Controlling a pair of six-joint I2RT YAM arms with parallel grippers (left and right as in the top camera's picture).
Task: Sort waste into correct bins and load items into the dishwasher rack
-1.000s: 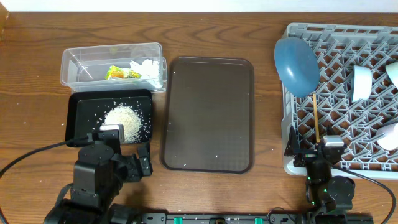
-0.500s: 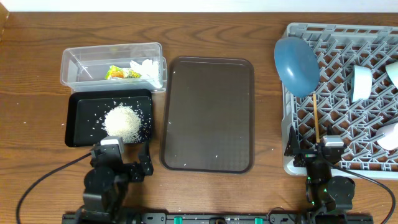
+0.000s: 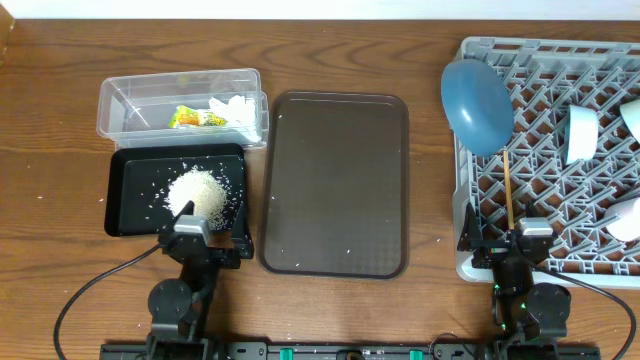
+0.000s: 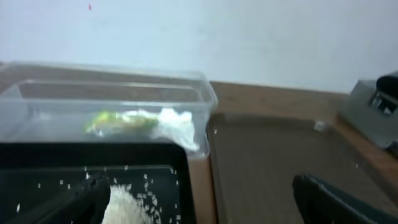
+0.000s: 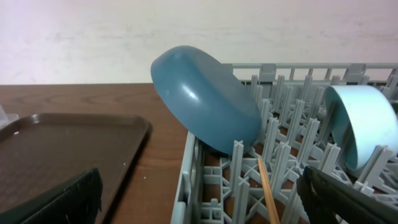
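The big blue dish (image 3: 477,105) leans at the left edge of the grey rack (image 3: 560,60); a bump could tip it out. The rice (image 3: 197,192) sits in the black tray (image 3: 125,215), right by the left gripper (image 3: 203,238), so a nudge could spill it. The wrapper (image 3: 190,118) and tissue (image 3: 235,108) lie in the clear tub (image 3: 120,110). The left gripper and the right gripper (image 3: 507,240) both gape wide, holding nothing.

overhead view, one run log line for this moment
rice: black tray | wrapper, tissue: clear tub | blue dish: rack | left fingers: open | right fingers: open
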